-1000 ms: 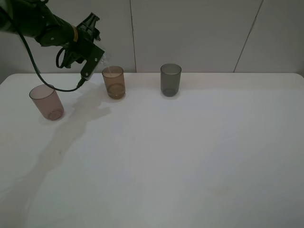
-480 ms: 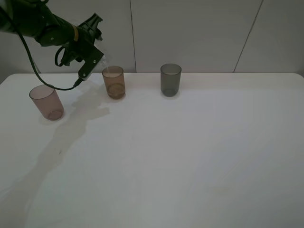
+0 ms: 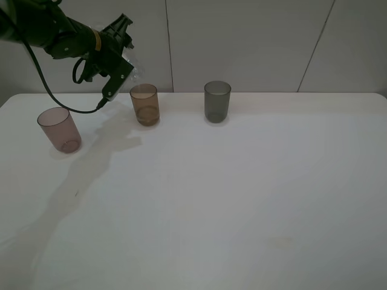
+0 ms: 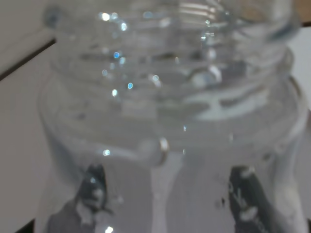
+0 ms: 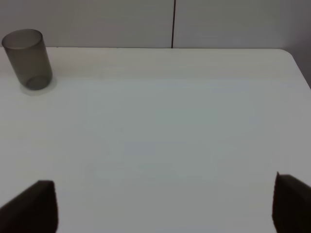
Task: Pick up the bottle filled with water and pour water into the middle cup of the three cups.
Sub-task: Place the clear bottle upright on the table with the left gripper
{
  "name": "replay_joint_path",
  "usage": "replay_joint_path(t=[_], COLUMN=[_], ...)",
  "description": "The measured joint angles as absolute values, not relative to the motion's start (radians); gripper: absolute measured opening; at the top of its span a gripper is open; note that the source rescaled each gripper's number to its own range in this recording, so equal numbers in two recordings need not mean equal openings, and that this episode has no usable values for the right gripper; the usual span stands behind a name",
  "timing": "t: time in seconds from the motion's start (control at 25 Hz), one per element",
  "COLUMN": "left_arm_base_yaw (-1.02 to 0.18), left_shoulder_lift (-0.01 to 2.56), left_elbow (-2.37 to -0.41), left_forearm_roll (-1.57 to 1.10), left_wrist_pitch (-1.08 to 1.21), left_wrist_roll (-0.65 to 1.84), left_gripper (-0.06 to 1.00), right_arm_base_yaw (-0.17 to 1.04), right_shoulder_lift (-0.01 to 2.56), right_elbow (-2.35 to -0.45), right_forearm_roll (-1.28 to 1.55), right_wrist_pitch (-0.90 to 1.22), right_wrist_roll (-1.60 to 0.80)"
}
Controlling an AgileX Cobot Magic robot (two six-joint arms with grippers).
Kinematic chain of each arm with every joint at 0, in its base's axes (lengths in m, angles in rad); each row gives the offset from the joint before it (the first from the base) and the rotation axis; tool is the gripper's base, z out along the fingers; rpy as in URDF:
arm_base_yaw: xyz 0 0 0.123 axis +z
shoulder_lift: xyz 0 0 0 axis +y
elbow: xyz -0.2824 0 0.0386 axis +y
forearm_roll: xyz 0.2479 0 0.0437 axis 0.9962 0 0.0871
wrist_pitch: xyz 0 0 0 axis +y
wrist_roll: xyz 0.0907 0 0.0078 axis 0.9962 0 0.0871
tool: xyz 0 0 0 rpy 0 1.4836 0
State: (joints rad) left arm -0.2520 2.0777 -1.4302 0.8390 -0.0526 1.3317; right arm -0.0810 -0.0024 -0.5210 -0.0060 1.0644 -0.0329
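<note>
Bottle [image 4: 165,121] — aslant, just above middle cup [image 3: 145,104]

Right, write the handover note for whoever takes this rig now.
Left gripper: shut on the bottle, held tilted in the air beside the middle cup and above its rim.
Right gripper: open, empty, above the table.
Cups: pinkish cup, middle cup and grey cup stand upright in a row.
Done: bottle picked up and brought to the cup.
Left: no stream shows and the cup's fill is hard to judge; check it, then finish pouring.
</note>
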Motion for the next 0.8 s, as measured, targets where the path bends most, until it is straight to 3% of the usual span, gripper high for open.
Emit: replay_joint_path(t=[0.48, 0.8], left_arm_base_yaw=[-0.252, -0.252], left_shoulder_lift=[2.078, 2.016], left_elbow=[-1.430, -1.430], left_forearm_roll=[0.829, 0.689], left_wrist_pitch=[-0.046, 0.141], left_wrist_roll=[1.333, 1.274], left_gripper=[0.02, 0.02], right_arm_base_yaw=[-0.081, -0.081], right_shoulder_lift=[-0.002, -0.002], right_elbow=[-0.521, -0.521], right_forearm_roll=[-0.006, -0.006], right_wrist_pitch=[1.064, 1.064], right_wrist_roll=[-0.033, -0.033])
